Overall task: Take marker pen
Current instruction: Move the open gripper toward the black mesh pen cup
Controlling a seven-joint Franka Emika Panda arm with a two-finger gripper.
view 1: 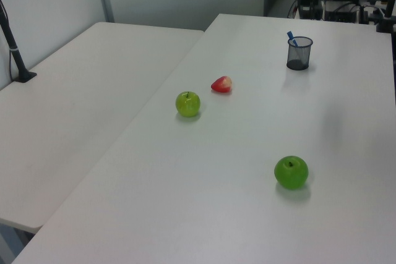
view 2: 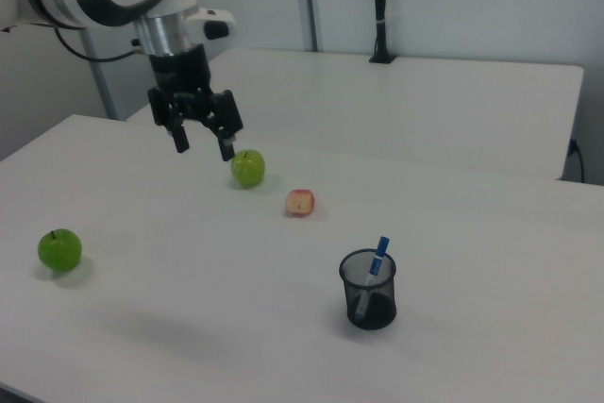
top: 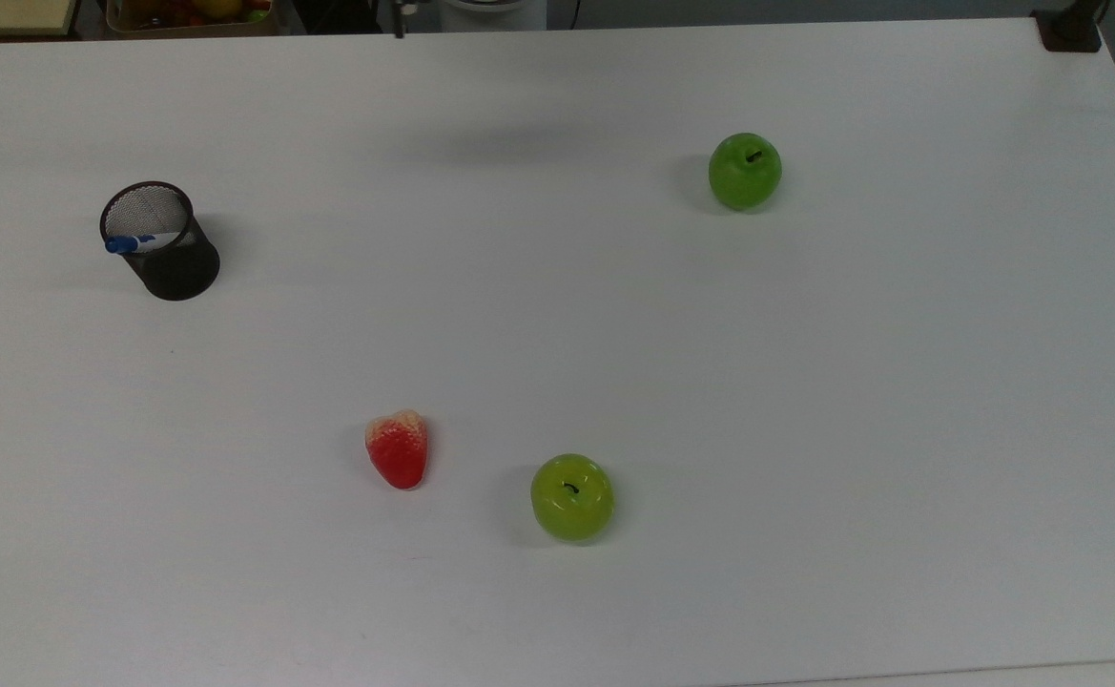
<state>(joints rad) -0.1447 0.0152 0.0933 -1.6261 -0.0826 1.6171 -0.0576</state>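
1. White table [top: 805, 401] spans the top view; a second white table [view 1: 74, 122] butts against it on the left view's left, with grey wall panels behind.
2. Marker [view 2: 375, 271] stands tilted in a black mesh cup [view 2: 368, 294], blue cap up, leaning on the rim. In the top view the cap pokes over the cup's left rim [top: 128, 243]; in the left view it sticks out at the cup's top [view 1: 291, 38].
3. Cup sits near the top view's left edge [top: 171, 258], far corner of the table in the left view [view 1: 299, 54].
4. Red strawberry [top: 398, 450] lies on the table, well apart from the cup; also [view 1: 221, 84] and [view 2: 300, 202].
5. Yellow-green apple [top: 572, 497] is near the strawberry, on the top view's right of it; also [view 1: 188, 104], [view 2: 247, 168].
6. Darker green apple [top: 745, 171] is well apart from the rest; also [view 1: 291, 172], [view 2: 59, 249].
7. Gripper [view 2: 201, 141] hangs above the table in the right view, pointing down, fingers spread, nothing between them. It is well apart from the cup, on the right view's left, high up and far from the yellow-green apple.
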